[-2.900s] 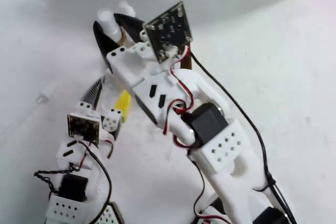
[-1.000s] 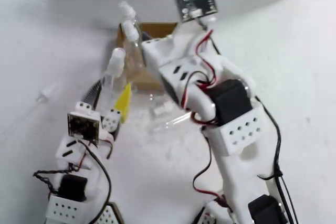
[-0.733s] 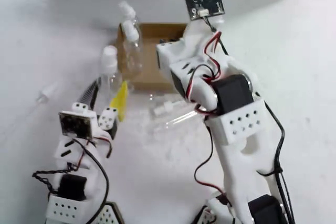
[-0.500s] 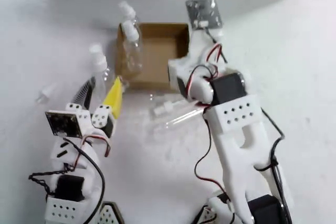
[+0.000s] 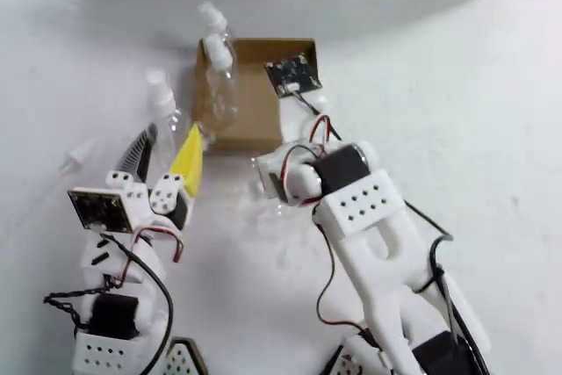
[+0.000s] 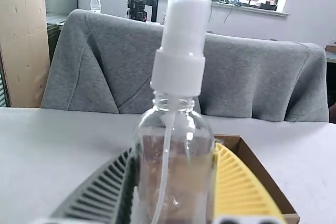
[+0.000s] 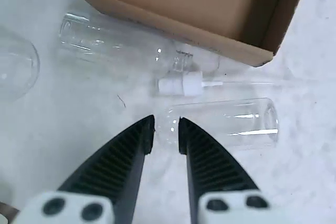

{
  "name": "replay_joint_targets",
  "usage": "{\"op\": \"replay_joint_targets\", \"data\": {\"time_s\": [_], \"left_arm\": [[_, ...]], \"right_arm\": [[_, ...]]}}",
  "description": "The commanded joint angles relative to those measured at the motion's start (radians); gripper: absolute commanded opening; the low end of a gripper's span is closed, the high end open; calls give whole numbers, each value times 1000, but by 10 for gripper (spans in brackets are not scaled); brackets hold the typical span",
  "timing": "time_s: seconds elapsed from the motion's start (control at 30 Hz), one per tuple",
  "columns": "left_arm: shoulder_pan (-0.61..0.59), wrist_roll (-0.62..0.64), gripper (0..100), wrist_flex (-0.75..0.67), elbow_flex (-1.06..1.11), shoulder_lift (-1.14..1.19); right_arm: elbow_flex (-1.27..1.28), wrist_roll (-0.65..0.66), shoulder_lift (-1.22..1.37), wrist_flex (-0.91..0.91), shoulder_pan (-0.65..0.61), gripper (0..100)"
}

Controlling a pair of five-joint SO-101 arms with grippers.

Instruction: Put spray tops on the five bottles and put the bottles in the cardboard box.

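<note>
On the white table (image 5: 457, 85), your left gripper (image 5: 169, 148) clamps a capped bottle (image 6: 176, 161) upright near the cardboard box (image 5: 250, 140). Your right gripper (image 7: 165, 127), jaws slightly apart, hovers over two bare bottles (image 7: 226, 121) and a loose spray top (image 7: 181, 84), so some capping and boxing looks unfinished.

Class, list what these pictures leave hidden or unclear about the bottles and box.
High view: the right arm covers most of the loose bottles beside the cardboard box.
Left wrist view: the held bottle is cut off at its base by the edge and hides part of the box.
Right wrist view: one clear bottle is cut off at the edge.
</note>
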Motion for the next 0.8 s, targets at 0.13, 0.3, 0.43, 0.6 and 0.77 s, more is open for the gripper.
{"op": "replay_joint_targets", "data": {"time_s": [0.13,0.3,0.43,0.6,0.77], "left_arm": [[-10,9,45,-3,-255,364],[-18,9,45,-5,-333,570],[-19,11,45,-61,-342,647],[-70,11,45,-78,-348,684],[-105,21,41,-95,-342,687]], "right_arm": [[109,46,-130,-104,-2,51],[176,46,-151,-163,-7,51],[206,46,-151,-211,-35,51],[249,46,-142,-248,-174,51],[305,9,-142,-328,-239,52]]}}
